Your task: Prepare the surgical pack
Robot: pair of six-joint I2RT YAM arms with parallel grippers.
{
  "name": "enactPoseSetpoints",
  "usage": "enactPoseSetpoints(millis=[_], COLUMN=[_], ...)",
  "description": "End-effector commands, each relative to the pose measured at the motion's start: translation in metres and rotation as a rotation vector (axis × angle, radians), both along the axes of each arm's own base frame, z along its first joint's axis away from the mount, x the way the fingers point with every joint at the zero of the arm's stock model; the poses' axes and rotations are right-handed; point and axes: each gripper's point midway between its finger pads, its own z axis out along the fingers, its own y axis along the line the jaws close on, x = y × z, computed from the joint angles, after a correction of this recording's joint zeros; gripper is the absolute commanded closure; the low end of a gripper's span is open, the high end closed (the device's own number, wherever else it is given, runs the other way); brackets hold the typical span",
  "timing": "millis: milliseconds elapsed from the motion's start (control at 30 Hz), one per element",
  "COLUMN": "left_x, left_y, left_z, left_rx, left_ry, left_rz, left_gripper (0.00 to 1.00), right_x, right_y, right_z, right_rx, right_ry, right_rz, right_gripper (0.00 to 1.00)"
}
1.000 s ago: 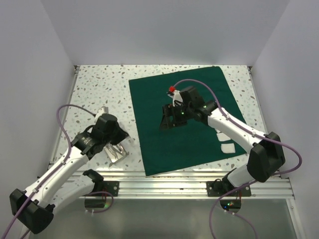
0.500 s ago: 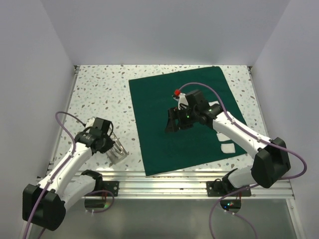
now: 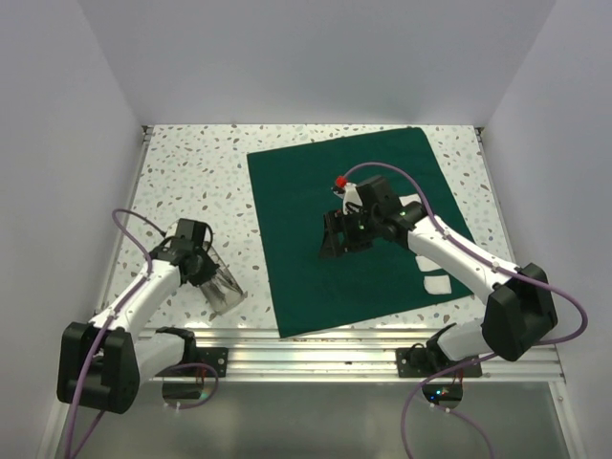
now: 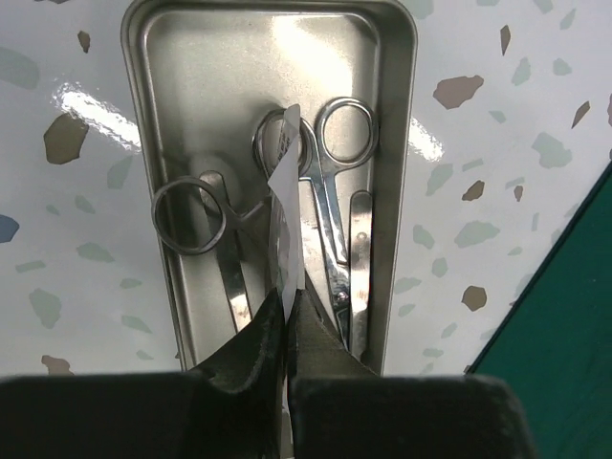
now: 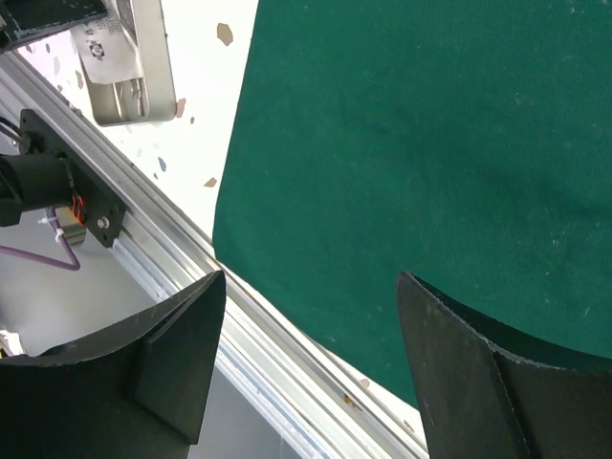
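The surgical pack (image 3: 354,229) is a dark green cloth lying flat as a broad sheet on the speckled table. My right gripper (image 3: 335,239) hovers over its middle, open and holding nothing; in the right wrist view the cloth (image 5: 411,143) fills the space beyond the gripper (image 5: 311,287). My left gripper (image 4: 287,301) is shut on a thin white strip (image 4: 284,210), seen edge-on. It holds the strip over a metal tray (image 4: 143,143) in which scissors (image 4: 330,201) and other steel instruments lie. The top view shows the left gripper (image 3: 206,273) at this tray (image 3: 228,296), left of the cloth.
Small white pieces (image 3: 437,284) lie at the cloth's right edge, another (image 3: 411,201) beside the right arm. An aluminium rail (image 3: 344,349) runs along the near table edge. White walls close in the table on three sides.
The left arm has swung its elbow back and to the right, bringing its gripper down over the tray. The right gripper shifted slightly right over the cloth, then held still.
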Motion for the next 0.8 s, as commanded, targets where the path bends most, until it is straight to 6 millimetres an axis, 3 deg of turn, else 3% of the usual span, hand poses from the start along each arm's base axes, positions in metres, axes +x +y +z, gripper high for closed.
enactPoseSetpoints(millis=[0, 233, 500, 667, 767], left_x=[0.022, 0.029, 0.047, 0.048, 0.035], left_y=[-0.006, -0.003, 0.003, 0.012, 0.007], left_z=[0.013, 0.023, 0.009, 0.034, 0.04], left_rx=[-0.023, -0.004, 0.066, 0.103, 0.058], left_ry=[-0.086, -0.163, -0.093, -0.152, -0.154], left_rz=[-0.039, -0.054, -0.097, -0.067, -0.05], left_gripper=[1.0, 1.0, 1.0, 1.0, 1.0], right_x=[0.002, 0.001, -0.001, -0.001, -0.001], right_y=[-0.001, 0.004, 0.004, 0.005, 0.008], right_z=[0.009, 0.009, 0.005, 0.004, 0.003], right_rx=[0.019, 0.044, 0.043, 0.047, 0.055], right_ry=[-0.041, -0.019, -0.008, -0.004, 0.007], right_rz=[0.007, 0.014, 0.009, 0.011, 0.018], right_gripper=[0.25, 0.25, 0.25, 0.25, 0.25])
